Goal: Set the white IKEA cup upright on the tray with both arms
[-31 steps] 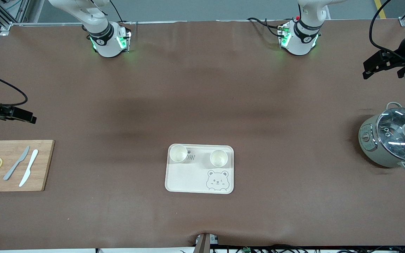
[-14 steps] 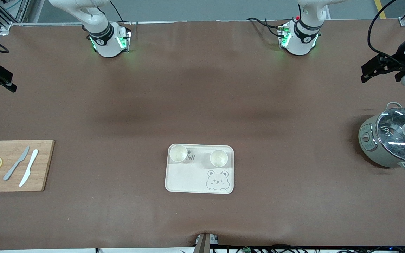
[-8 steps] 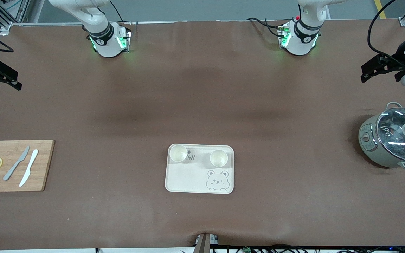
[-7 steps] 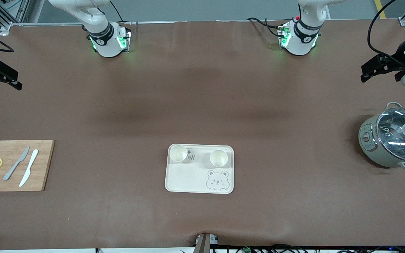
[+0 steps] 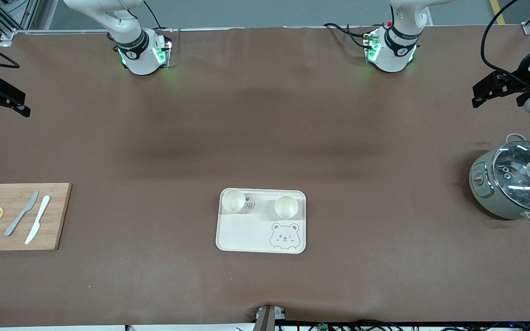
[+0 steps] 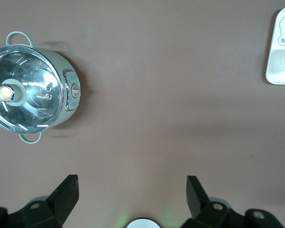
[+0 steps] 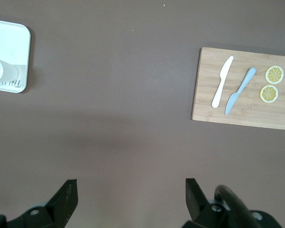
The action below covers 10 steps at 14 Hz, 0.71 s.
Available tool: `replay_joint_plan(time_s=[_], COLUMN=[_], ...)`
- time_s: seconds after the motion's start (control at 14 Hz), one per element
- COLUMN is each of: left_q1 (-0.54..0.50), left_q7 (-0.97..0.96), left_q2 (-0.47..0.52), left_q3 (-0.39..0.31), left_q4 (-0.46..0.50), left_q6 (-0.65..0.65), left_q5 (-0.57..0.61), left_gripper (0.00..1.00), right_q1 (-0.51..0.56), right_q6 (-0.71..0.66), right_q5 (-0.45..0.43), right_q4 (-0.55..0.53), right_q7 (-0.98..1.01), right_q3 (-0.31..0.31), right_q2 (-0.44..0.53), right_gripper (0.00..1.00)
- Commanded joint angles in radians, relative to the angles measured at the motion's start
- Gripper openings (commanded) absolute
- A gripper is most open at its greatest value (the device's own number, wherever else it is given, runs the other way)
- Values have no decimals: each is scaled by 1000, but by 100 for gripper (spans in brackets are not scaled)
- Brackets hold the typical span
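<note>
Tray: cream, bear drawing, on the table midway between the two arms' ends. On it, two white cups, both upright: one cup at the corner toward the right arm's end, the other cup beside it, just above the bear.

Left tool: released, jaws wide, empty, over the table by the pot, well apart from the tray.

Right tool: released, empty, near the cutting board, well apart from the tray.
</note>
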<state>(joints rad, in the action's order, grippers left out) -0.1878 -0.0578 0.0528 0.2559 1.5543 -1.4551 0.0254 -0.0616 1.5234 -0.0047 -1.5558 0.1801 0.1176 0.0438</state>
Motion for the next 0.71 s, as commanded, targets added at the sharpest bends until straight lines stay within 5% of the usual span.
replay_joint_plan(time_s=[0.0, 0.64], left_q1=[-10, -7], left_q7=[21, 3], left_q2=[2, -10], left_q3=[9, 9], left_q4=[-2, -34], left_q6=[4, 5], left_q5=[7, 21], left_gripper=[100, 100], right_q1=[0, 5], right_q6=[-8, -9], right_q5=[-24, -24], right_q4=[6, 7], right_q7=[7, 6], right_q3=[-6, -4], right_q2=[-1, -1], right_gripper=[100, 100])
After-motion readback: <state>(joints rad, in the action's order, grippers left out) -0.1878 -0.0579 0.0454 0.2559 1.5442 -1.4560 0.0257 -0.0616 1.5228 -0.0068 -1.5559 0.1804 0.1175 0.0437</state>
